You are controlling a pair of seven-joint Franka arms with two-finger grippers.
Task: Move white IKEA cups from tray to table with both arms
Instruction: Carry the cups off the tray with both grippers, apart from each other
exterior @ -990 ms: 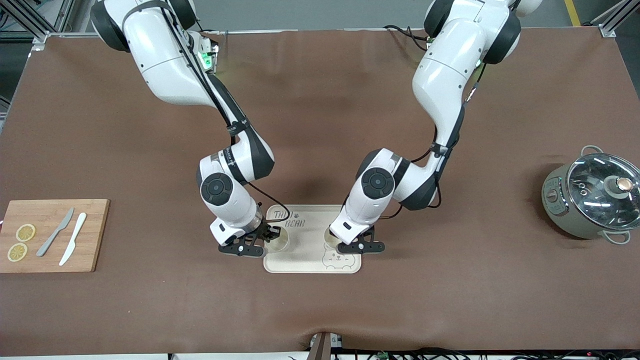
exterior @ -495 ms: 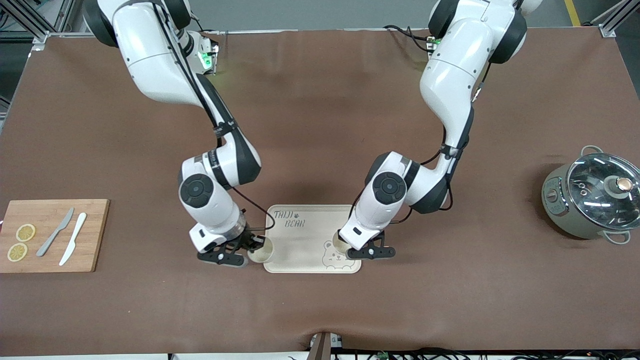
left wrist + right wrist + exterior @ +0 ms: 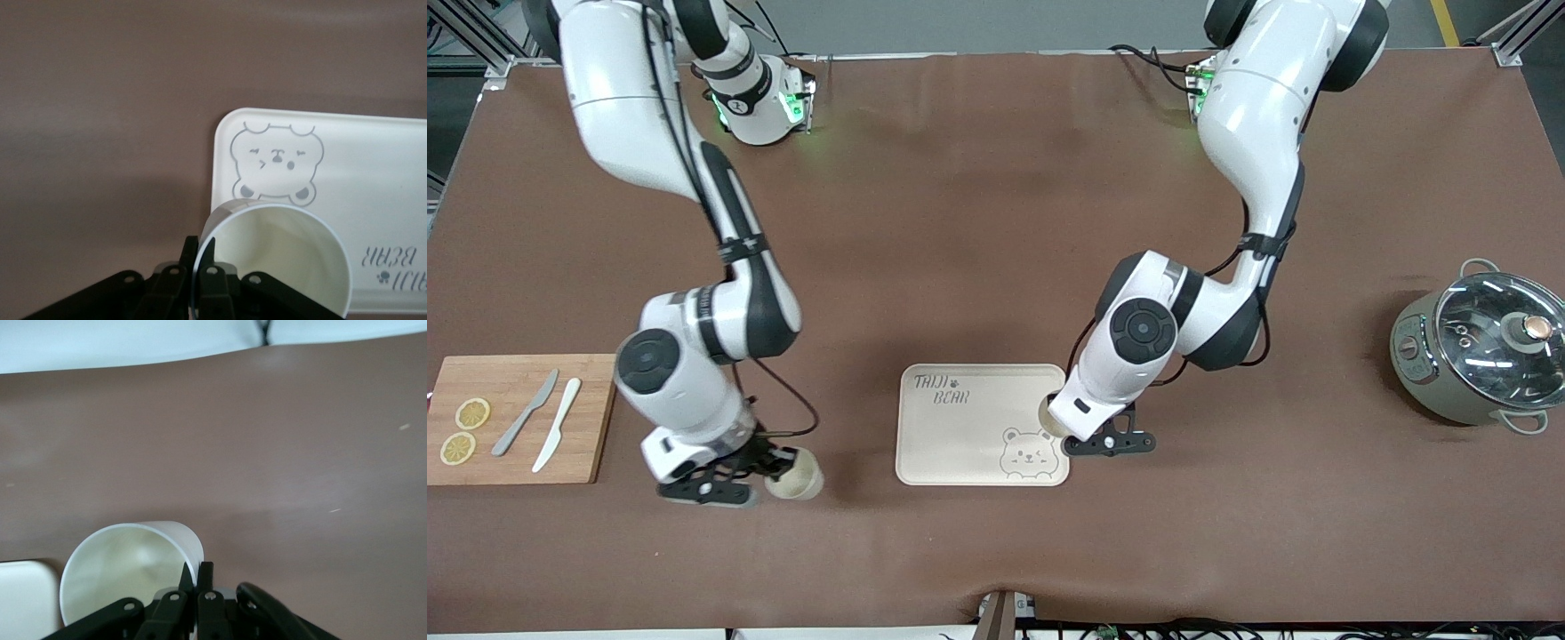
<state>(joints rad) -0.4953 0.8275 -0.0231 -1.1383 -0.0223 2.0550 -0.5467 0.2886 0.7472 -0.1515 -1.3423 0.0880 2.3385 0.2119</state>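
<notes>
- Two cups, and both are off the tray (image 3: 951,427) surface now, each pinched at the rim by its own arm.
- Right gripper (image 3: 734,476) is clamped tight on one wall of its white cup (image 3: 796,483), one finger inside and one outside. It's over bare table (image 3: 996,222) between the cutting board (image 3: 520,418) and the tray, toward the table's front edge. Whether the cup's base is touching down yet, can't tell.
- Left gripper (image 3: 1089,436) has the same rim pinch on the second cup (image 3: 1049,413), fully closed on the wall. It's right over the tray's short edge at the left arm's end, close to the bear-face corner, so only just leaving the tray. The left wrist view shows that cup (image 3: 273,257) hanging above that corner.
- Handling guess: these look like light, stiff, thin-walled tumblers with a smooth glossy finish, so probably slippery. Could be ceramic or plastic, can't say, so I'd treat them as chippable and set them down gently.
- No handle, so the rim wall is the sensible spot to grab, and that's where both grips are. A one-sided pinch lets the cup swing or tilt, and the right one (image 3: 127,570) does look tilted in its wrist view, so slow moves and a flat landing matter.
- Pot (image 3: 1480,356) at the left arm's end of the table is well apart from all this.
</notes>
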